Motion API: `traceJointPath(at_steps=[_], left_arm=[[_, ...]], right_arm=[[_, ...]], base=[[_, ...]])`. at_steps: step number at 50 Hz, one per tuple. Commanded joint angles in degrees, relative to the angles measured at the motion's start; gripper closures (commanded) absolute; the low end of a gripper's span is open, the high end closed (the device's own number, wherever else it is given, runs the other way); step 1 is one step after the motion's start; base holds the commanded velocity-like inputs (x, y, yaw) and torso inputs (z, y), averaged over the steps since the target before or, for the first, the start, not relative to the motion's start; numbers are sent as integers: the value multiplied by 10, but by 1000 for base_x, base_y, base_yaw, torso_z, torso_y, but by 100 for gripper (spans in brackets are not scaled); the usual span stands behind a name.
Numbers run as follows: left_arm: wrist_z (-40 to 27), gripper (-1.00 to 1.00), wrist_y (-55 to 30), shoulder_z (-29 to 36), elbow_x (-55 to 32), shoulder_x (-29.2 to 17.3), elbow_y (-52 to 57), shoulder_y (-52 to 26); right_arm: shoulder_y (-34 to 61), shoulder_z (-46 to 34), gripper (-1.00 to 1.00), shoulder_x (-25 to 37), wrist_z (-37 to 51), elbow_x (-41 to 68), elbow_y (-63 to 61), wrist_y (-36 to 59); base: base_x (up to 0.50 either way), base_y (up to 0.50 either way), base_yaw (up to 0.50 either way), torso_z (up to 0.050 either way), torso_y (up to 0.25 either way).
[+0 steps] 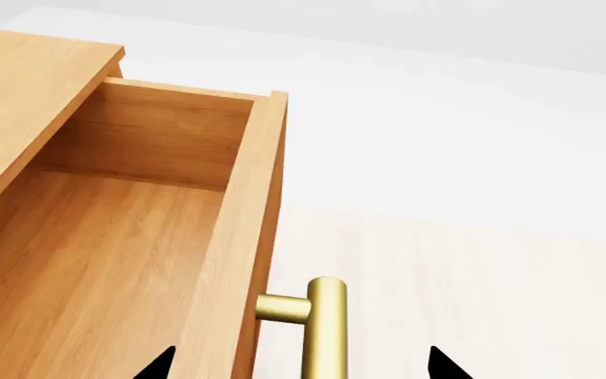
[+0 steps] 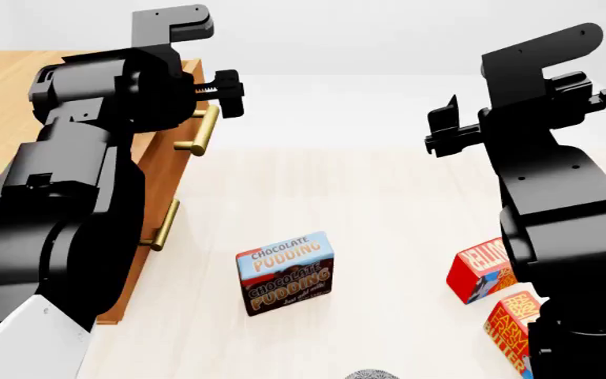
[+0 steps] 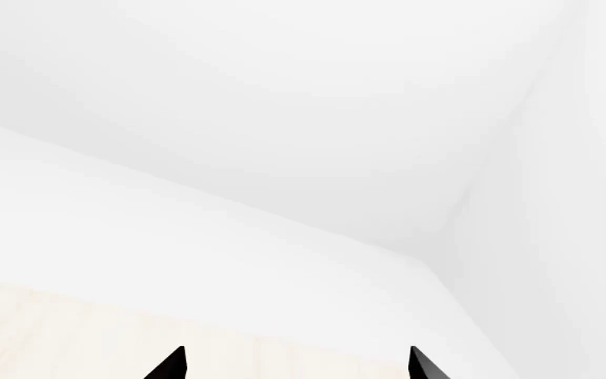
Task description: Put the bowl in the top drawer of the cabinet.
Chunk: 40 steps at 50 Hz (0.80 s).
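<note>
The cabinet stands at the left. Its top drawer is pulled out, and its wooden inside is bare. The drawer's brass handle lies between the wide-apart tips of my left gripper, which do not touch it. In the head view, that left gripper hangs open just beyond the handle. My right gripper is raised over the table, open and holding nothing; in the right wrist view the right gripper faces only white wall and table. A speckled sliver of the bowl shows at the bottom edge.
The lower drawer's brass handle sticks out from the cabinet front. A chocolate pudding box lies mid-table. Two red boxes sit by my right arm. My left arm hides much of the cabinet front.
</note>
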Motion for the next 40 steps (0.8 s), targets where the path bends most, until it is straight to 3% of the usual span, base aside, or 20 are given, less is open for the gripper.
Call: traceJointPath(at_steps=[1,12,25,33,40], left_arm=[[24,-100,-16,-41,-5,1,-1,-14],[30,-100,-14,-30,-8,12,-1,-15],[-5,-100,-2,185,-248,12,-1,-8],[-19,-100,4,253,-330,12,-1,2],[-35,-100,17,356,-445,13,-1,-1]], right_arm=[[-1,1,-100,4,-2,3,-7,6],[-1,0,-100,4,-3,5,-8,6],[-7,2,-100,7,-5,9,-13,8],[-11,6,-100,9,-3,10,-12,5],[-11,6,-100,9,-3,12,-8,3]], base=[[0,0,0,0,0],[0,0,0,0,1],[0,0,0,0,0],[0,0,0,0,0],[0,0,0,0,0]])
